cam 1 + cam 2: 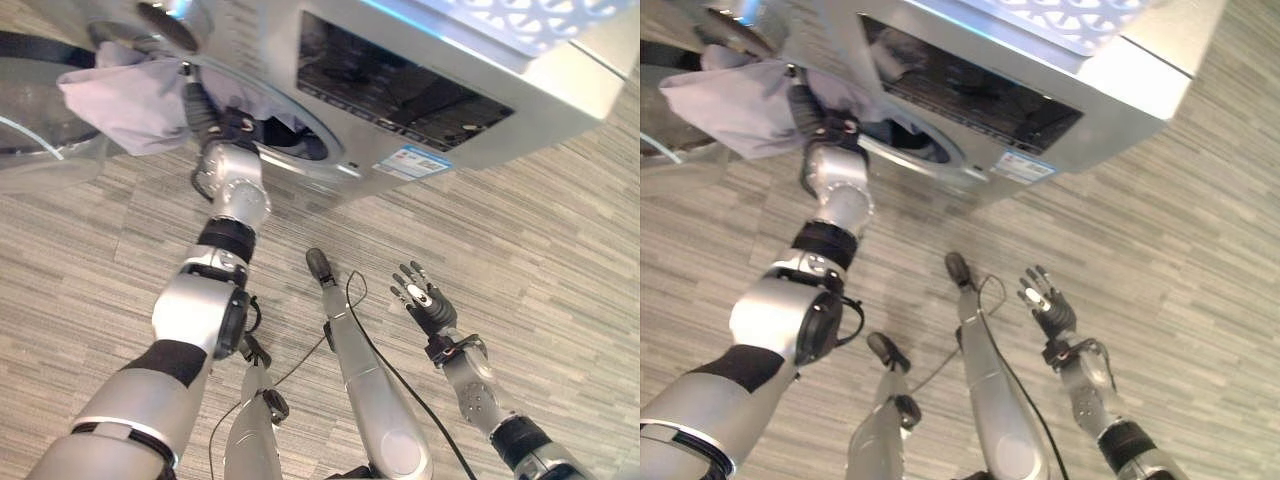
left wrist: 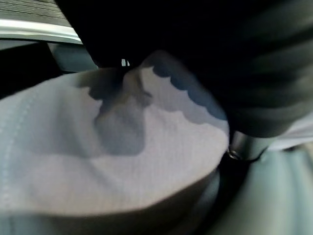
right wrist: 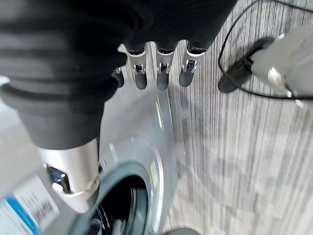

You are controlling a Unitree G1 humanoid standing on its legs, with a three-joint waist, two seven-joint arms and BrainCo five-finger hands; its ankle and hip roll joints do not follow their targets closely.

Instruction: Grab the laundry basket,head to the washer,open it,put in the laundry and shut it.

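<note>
Pale lilac-grey laundry (image 1: pixel 125 95), silver washer (image 1: pixel 560 95), grey-beige striped floor (image 1: pixel 540 230)

1. A white label with a blue band (image 1: pixel 412 161) sits on the front panel of the washer (image 1: pixel 560 100), at its lower edge, just beside the drum opening. Its print is too small to read.
2. The same label (image 3: pixel 25 211) appears in the right wrist view with a barcode and a blue strip. No characters are legible.
3. The dark control panel (image 1: pixel 970 95) along the washer's front carries no legible markings.
</note>
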